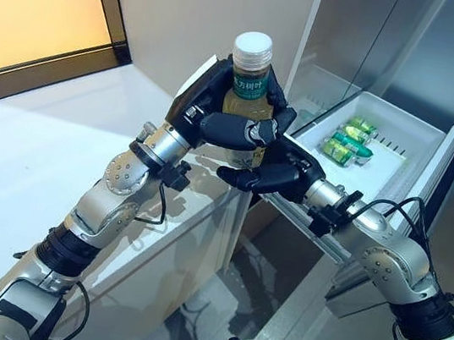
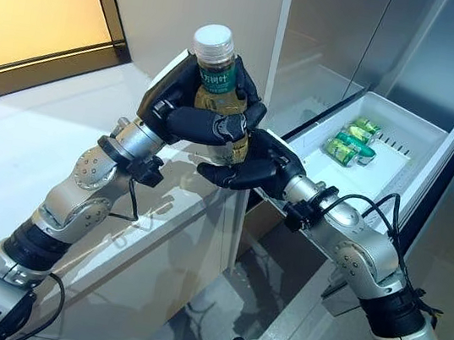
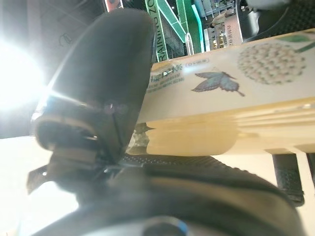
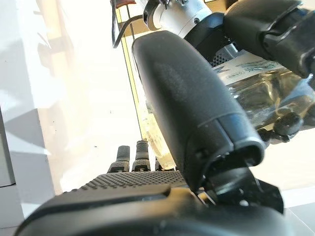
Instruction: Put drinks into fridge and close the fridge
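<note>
A drink bottle with a white cap, green label and pale yellow liquid is held upright in the air in front of the fridge. My left hand is shut on its middle, fingers wrapped across the label. My right hand reaches in just under and beside the bottle's base, open, its fingers fairly straight. In the right wrist view the bottle lies between the thumb and the fingers. The left wrist view shows the bottle pressed against the thumb.
An open white fridge drawer sticks out at the right, behind my right arm, with four green cans lying in it. The grey fridge front rises behind it. A white counter lies to the left, below my left arm.
</note>
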You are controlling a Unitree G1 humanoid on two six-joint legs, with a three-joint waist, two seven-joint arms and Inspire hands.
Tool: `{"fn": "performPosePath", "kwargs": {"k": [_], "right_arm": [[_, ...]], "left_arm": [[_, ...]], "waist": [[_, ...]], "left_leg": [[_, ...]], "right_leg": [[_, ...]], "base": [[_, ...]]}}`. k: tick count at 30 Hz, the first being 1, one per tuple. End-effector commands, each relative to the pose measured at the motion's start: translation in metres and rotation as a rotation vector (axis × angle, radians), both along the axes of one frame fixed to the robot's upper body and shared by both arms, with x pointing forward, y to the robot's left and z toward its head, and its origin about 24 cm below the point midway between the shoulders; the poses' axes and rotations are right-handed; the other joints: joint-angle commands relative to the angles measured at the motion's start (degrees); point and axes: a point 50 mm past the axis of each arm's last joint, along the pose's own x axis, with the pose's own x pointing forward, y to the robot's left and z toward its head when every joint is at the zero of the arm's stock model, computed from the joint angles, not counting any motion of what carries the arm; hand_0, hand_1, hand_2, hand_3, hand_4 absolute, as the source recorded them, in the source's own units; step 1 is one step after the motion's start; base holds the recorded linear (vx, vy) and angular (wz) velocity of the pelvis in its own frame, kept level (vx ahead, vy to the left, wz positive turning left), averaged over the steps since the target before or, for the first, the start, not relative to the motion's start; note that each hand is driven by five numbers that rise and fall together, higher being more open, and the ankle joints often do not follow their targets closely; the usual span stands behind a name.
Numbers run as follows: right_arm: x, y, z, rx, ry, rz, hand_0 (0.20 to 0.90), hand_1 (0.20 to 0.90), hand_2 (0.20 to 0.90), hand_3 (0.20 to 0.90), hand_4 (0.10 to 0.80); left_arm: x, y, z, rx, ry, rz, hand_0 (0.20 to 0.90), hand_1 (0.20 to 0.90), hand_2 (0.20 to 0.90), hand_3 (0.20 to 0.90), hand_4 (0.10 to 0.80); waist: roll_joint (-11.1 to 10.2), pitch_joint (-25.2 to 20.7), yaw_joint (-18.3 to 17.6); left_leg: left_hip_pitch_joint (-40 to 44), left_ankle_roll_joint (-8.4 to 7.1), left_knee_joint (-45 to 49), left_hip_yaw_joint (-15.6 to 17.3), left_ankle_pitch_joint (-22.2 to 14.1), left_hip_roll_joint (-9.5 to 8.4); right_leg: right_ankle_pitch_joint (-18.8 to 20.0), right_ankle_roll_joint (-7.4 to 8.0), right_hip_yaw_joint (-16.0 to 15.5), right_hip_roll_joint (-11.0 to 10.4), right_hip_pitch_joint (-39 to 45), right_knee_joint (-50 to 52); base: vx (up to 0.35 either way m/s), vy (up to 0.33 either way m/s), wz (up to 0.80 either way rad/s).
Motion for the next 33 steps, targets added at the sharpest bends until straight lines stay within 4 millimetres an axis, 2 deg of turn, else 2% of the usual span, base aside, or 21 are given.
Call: {"fn": "performPosePath", "kwargs": {"k": [1,5,11,12,13,14,16,23,33], "right_arm": [[-0.008,0.042,0.040,0.177,-0.272,0.152,0.900,0.900,0.900,0.900,0.800],[-0.003,0.053,0.025,0.173,-0.270,0.124,0.900,0.900,0.900,0.900,0.800],[0.001,0.058,0.013,0.174,-0.262,0.099,0.900,0.900,0.900,0.900,0.800],[0.001,0.058,0.012,0.174,-0.261,0.094,0.827,0.827,0.827,0.815,0.715],[0.001,0.057,0.011,0.175,-0.261,0.092,0.566,0.566,0.566,0.510,0.410],[0.001,0.057,0.010,0.175,-0.260,0.089,0.366,0.366,0.366,0.277,0.177],[0.002,0.057,0.008,0.175,-0.260,0.086,0.300,0.300,0.300,0.200,0.100],[0.002,0.055,0.006,0.183,-0.274,0.079,0.300,0.300,0.300,0.200,0.100],[-0.003,0.048,0.002,0.205,-0.296,0.016,0.300,0.300,0.300,0.200,0.100]], "left_arm": [[-0.010,-0.022,0.043,-0.107,-0.212,-0.066,0.300,0.300,0.300,0.200,0.100],[-0.008,-0.029,0.036,-0.079,-0.182,-0.110,0.300,0.300,0.300,0.200,0.100],[-0.008,-0.033,0.027,-0.047,-0.149,-0.161,0.300,0.300,0.300,0.200,0.100],[-0.008,-0.033,0.026,-0.046,-0.146,-0.168,0.300,0.300,0.300,0.200,0.100],[-0.008,-0.033,0.026,-0.045,-0.145,-0.170,0.300,0.300,0.300,0.200,0.100],[-0.009,-0.032,0.025,-0.040,-0.142,-0.173,0.300,0.300,0.300,0.200,0.100],[-0.008,-0.032,0.025,-0.040,-0.138,-0.172,0.300,0.300,0.300,0.200,0.100],[-0.005,-0.027,0.021,-0.040,-0.135,-0.075,0.300,0.300,0.300,0.200,0.100],[0.001,-0.008,0.002,-0.103,-0.066,0.127,0.300,0.300,0.300,0.200,0.100]], "waist": [[-0.93,-6.39,0.77],[-0.68,-6.41,1.64],[-0.47,-6.81,2.50],[-0.41,-6.93,2.62],[-0.39,-6.97,2.65],[-0.35,-7.04,2.70],[-0.29,-7.11,2.74],[-0.18,-7.22,2.86],[-0.16,-7.02,3.59]], "left_leg": [[-1.77,-0.62,0.07,-2.76,-1.10,-0.07],[-1.70,-0.55,0.07,-2.91,-1.12,-0.13],[-1.85,-0.45,0.07,-3.14,-1.17,-0.22],[-1.92,-0.42,0.07,-3.18,-1.18,-0.24],[-1.95,-0.43,0.07,-3.16,-1.18,-0.24],[-1.99,-0.43,0.07,-3.12,-1.20,-0.22],[-2.00,-0.42,0.07,-3.11,-1.23,-0.22],[-2.18,-0.34,0.07,-3.08,-1.21,-0.35],[-2.08,-0.48,0.07,-2.60,-1.25,-0.15]], "right_leg": [[-2.28,3.52,-2.28,-1.94,3.14,0.78],[-2.36,3.52,-2.86,-2.08,3.47,0.56],[-2.44,3.57,-3.43,-2.18,3.56,0.37],[-2.42,3.59,-3.54,-2.22,3.51,0.35],[-2.40,3.61,-3.56,-2.23,3.49,0.35],[-2.39,3.65,-3.61,-2.26,3.43,0.33],[-2.34,3.68,-3.71,-2.30,3.40,0.29],[-2.32,3.69,-3.95,-2.43,3.24,0.25],[-2.40,3.82,-5.45,-2.77,3.32,0.24]], "base": [[0.019,0.000,-0.03],[0.000,0.000,0.00],[0.002,-0.001,0.01],[0.000,0.000,0.00],[0.000,0.000,0.00],[0.000,0.000,0.00],[0.000,0.000,0.00],[0.000,0.000,0.00],[0.000,0.000,0.00]]}}
